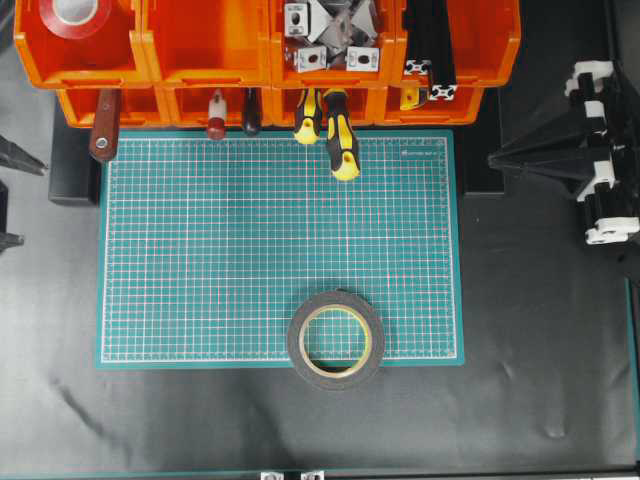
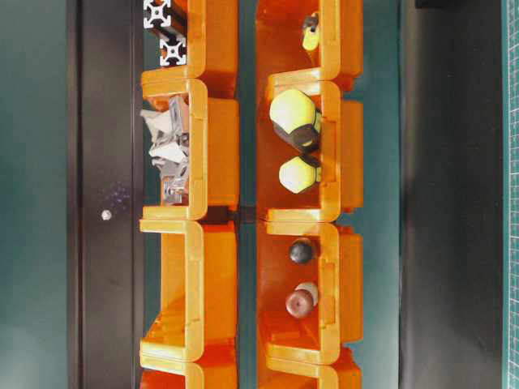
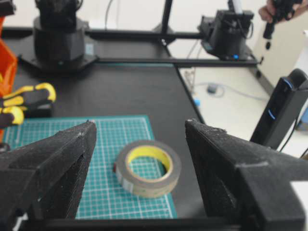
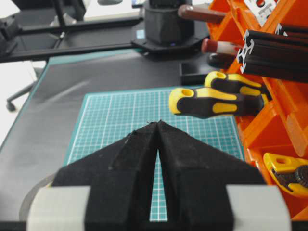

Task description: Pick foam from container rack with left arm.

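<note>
The foam, a black roll with a cream-yellow liner, lies flat at the front edge of the green cutting mat, partly over the mat's border. The orange container rack runs along the back of the table. At the far left edge, my left gripper stands open and well away from the foam. In the left wrist view the foam lies ahead between the wide-apart jaws of the left gripper, untouched. My right gripper is shut and empty at the right, its tips meeting beside the mat.
A red tape roll sits in the rack's top left bin, metal brackets and black extrusions in others. Yellow-black tool handles and wooden handles stick out of the lower bins over the mat's back edge.
</note>
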